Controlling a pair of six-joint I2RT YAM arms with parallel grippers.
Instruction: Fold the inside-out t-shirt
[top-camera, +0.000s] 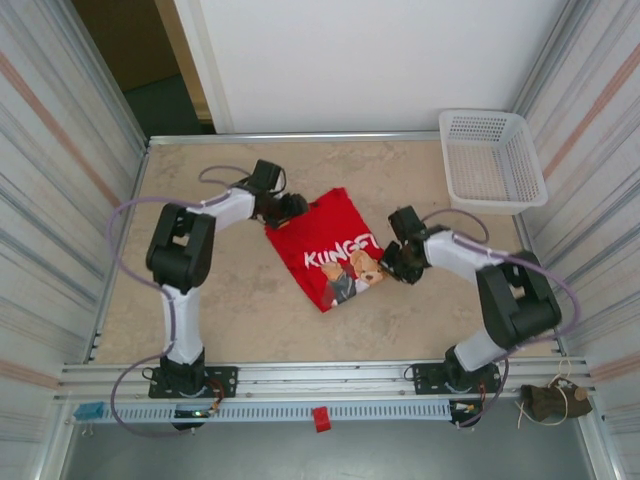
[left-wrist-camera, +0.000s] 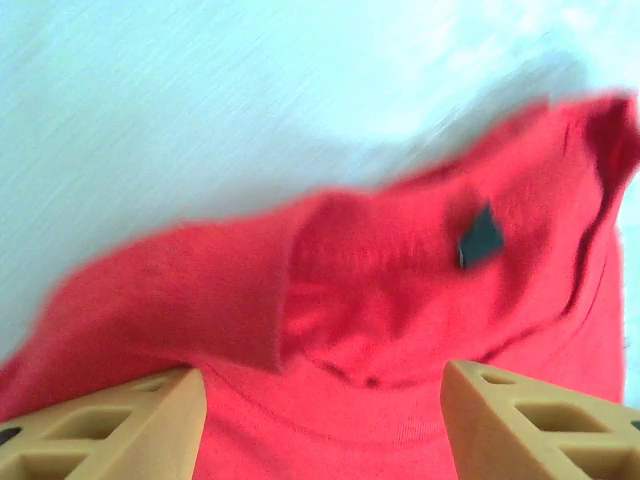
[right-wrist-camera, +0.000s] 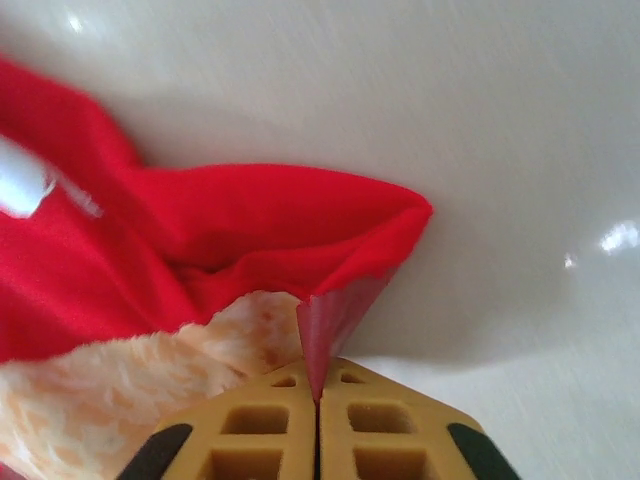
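Red cloth, the inside-out t-shirt (top-camera: 330, 250), lies mid-table. The right gripper (right-wrist-camera: 318, 395) is clenched on a pinch of its 3 o'clock edge, and the left gripper (left-wrist-camera: 320, 400) stands spread over its 10 o'clock corner. This looks mid-fold: the left must close on cloth before any lift.

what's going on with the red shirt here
Two robot arms are working on a red t-shirt that lies on the table with a printed graphic facing up. The right gripper is shut on a pinch of fabric at the shirt's right edge. The left gripper is open at the far left corner, its fingers spread over the cloth. The shirt looks rumpled, not yet neatly folded.
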